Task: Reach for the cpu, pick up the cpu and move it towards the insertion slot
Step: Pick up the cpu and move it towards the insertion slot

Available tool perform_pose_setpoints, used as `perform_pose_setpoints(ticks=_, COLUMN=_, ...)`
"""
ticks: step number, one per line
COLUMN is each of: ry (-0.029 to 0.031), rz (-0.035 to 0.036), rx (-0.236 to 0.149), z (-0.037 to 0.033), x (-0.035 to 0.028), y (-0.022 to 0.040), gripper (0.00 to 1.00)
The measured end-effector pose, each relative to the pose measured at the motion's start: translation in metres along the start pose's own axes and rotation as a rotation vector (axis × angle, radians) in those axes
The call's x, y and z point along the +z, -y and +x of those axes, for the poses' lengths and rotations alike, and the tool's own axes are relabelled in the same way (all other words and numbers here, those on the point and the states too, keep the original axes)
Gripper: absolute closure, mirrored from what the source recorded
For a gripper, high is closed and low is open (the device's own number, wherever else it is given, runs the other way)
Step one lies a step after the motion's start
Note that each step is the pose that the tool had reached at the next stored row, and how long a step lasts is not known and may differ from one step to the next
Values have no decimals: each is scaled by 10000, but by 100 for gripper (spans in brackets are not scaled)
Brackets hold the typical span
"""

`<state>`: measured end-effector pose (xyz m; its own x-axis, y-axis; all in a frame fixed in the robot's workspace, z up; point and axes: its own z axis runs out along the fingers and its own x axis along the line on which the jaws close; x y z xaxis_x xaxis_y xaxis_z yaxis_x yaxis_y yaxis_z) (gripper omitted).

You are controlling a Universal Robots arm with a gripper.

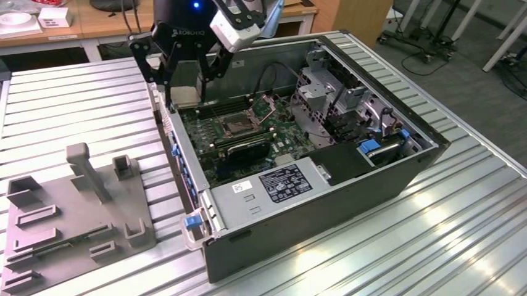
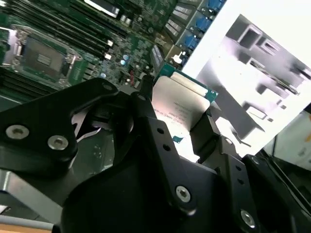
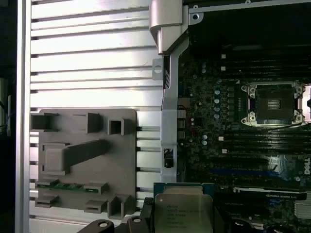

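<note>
Small print on the cpu point(image 3: 183, 211) and a white label on the metal box point(image 1: 284, 182); neither can be made out

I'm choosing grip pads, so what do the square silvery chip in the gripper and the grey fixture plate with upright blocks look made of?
The square silvery chip, held in the gripper, looks like matte brushed metal on a green circuit-board rim, seen in both wrist views. The grey fixture plate with upright blocks looks like dull moulded or printed plastic: uniform grey, no shine.
</note>
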<state>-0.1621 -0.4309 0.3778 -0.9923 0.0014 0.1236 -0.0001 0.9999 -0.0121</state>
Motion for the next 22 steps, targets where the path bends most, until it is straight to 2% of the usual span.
perform_pose_setpoints(ticks=1, ry=-135, rz=0, rx=-1, z=-23, x=-2, y=0, gripper=45)
perform_pose_setpoints(ticks=2, ry=-142, rz=0, rx=-1, z=-25, x=-2, y=0, gripper=45)
perform_pose_setpoints(ticks=3, ry=-97, rz=-5, rx=-1, z=-22, x=1, y=0, gripper=45)
perform_pose_setpoints(ticks=5, ry=95, rz=-30, rx=-13, z=-22, x=5, y=0, gripper=45)
perform_pose_setpoints(ticks=7, ry=201, rz=-35, rx=-17, z=-22, x=8, y=0, gripper=45)
perform_pose_setpoints(ticks=11, ry=509, rz=-77, rx=-29, z=-23, x=11, y=0, gripper=45)
perform_pose_setpoints(ticks=13, ry=625, rz=-98, rx=-31, z=-24, x=11, y=0, gripper=45)
perform_pose_setpoints(ticks=15, ry=694, rz=-113, rx=-33, z=-34, x=11, y=-3, gripper=45)
perform_pose_setpoints(ticks=16, ry=890, rz=-156, rx=-36, z=-70, x=5, y=-13, gripper=45)
perform_pose_setpoints(ticks=22, ry=1039, rz=-234, rx=-46, z=-161, x=-6, y=-29, gripper=45)
